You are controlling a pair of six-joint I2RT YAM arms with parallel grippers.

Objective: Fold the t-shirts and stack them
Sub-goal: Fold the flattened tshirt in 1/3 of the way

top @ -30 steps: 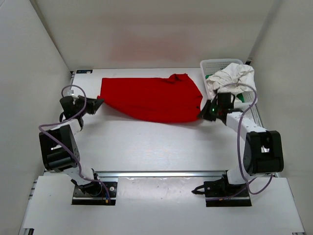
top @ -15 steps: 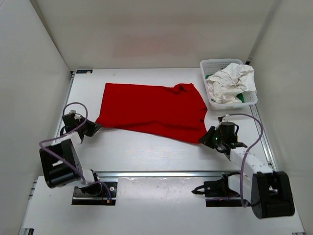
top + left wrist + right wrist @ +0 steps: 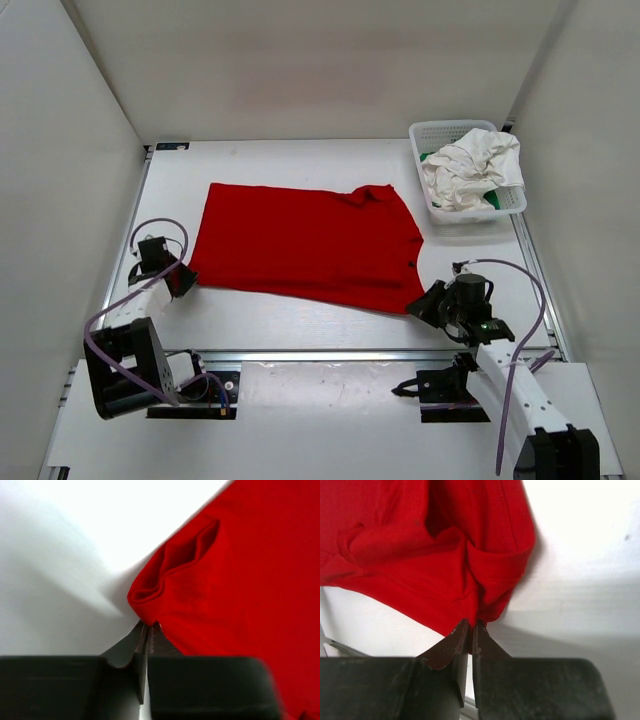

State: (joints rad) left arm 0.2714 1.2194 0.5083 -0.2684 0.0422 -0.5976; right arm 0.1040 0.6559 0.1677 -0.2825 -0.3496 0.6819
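Your left gripper [image 3: 181,281] and right gripper [image 3: 420,304] are each clamped on a near corner of the red t-shirt [image 3: 305,243], which lies spread on the table [image 3: 260,322]. The white t-shirt [image 3: 468,160] and green t-shirt [image 3: 492,201] sit heaped in the basket [image 3: 428,131]. Draw both corners apart evenly and low, so the near hem tautens and the bunched corner folds smooth out.

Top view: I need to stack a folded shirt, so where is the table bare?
Bare: the far strip between the red t-shirt and back wall. Crowded: the basket at far right, and the shirt's near corners, pinched by the left gripper and right gripper.
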